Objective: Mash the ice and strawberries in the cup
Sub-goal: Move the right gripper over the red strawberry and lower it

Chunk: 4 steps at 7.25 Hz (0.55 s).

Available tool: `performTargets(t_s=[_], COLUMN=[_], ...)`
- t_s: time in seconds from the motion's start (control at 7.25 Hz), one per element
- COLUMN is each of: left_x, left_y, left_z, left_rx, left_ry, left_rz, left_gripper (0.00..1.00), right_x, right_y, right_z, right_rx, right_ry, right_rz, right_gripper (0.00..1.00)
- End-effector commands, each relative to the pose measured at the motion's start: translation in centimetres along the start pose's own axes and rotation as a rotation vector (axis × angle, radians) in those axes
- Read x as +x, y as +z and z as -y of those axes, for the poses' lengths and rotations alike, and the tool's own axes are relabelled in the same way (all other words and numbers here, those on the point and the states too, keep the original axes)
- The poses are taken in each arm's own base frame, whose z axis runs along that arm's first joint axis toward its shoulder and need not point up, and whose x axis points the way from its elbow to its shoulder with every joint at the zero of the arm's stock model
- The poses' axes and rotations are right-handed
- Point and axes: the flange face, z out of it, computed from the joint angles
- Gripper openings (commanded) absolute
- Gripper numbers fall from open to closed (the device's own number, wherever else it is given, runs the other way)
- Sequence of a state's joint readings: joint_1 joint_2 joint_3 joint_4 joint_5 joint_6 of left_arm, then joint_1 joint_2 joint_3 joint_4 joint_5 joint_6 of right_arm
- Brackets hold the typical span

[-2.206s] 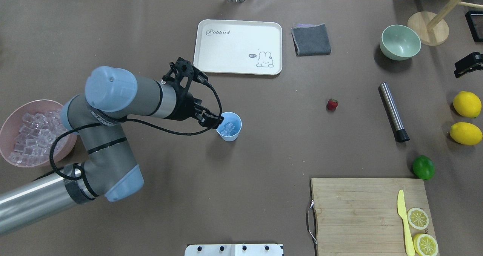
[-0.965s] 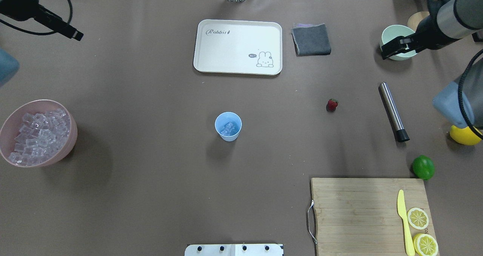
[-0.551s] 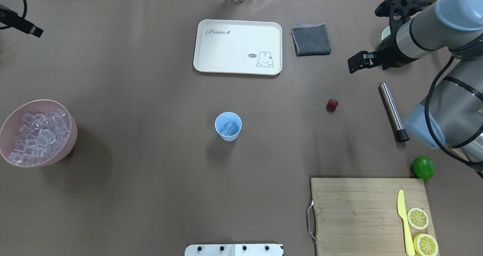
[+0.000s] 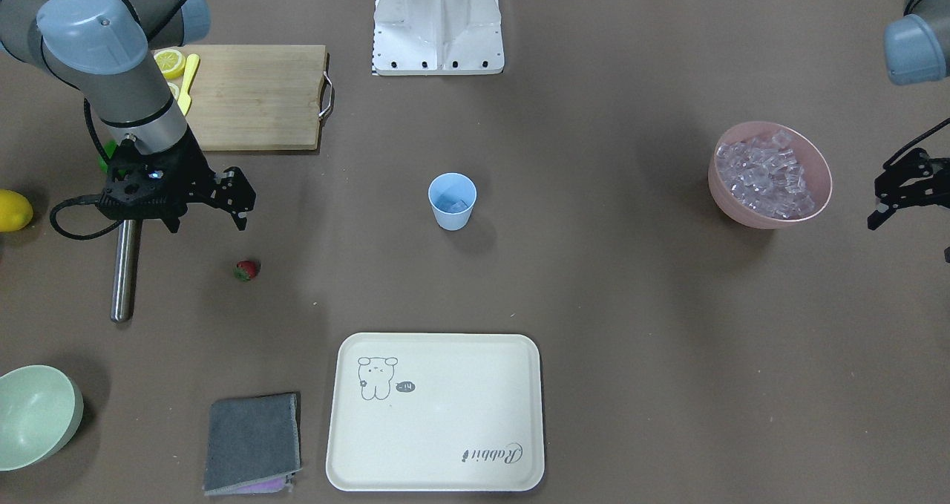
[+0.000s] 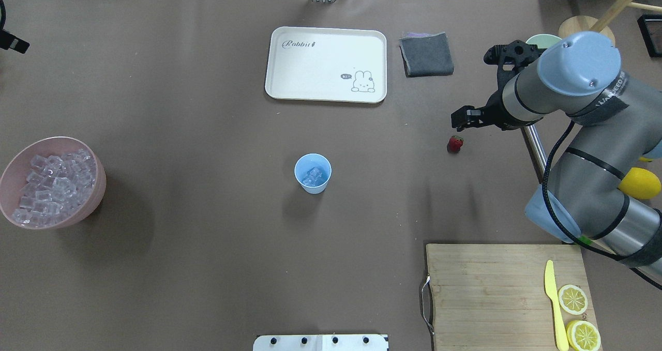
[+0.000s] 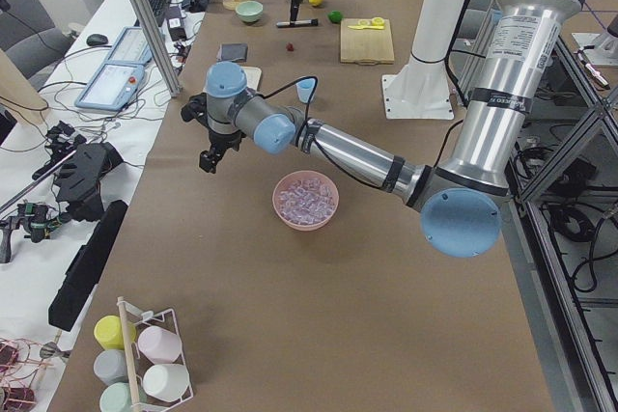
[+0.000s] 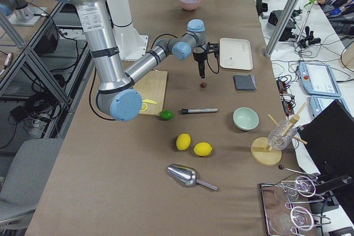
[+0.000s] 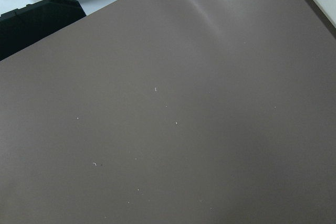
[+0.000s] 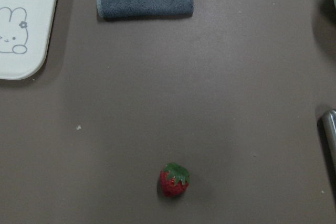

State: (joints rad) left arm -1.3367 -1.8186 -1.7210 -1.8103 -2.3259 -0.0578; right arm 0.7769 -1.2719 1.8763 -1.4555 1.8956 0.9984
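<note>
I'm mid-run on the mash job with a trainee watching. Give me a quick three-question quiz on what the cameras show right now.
1. True or false: the strawberry is already inside the cup.
2. What does the cup hold? A) ice B) lemon slices C) nothing
3. Which arm's gripper hovers close to the strawberry?

Key:
1. False. It lies on the table, well apart from the cup.
2. A. Ice cubes show inside.
3. The right gripper, just beyond the strawberry and not touching it.

Bright, even overhead light; soft shadow beside cup (image 5: 313, 172); views sharp.
</note>
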Motion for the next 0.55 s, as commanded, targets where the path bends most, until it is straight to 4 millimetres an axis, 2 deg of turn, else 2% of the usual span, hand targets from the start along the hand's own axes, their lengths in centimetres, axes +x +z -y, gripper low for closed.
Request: performTargets(t_s=[0.0, 0.41], left_x=[0.4, 0.4], left_y=[-0.7, -0.9], left_z=[-1.3, -1.6], left_rx=[0.005, 0.009], left_ry=[0.004, 0.008], left_rz=[0.007, 0.036], left_gripper=[0.97, 0.97], right_x=[-0.3, 0.4], right_y=[2.9, 5.0], right_z=[-0.8, -0.3], right_rx=[-0.030, -0.034], right_ry=[0.041, 0.061], right_rz=[-0.038, -0.082], right_gripper=[0.99, 0.99])
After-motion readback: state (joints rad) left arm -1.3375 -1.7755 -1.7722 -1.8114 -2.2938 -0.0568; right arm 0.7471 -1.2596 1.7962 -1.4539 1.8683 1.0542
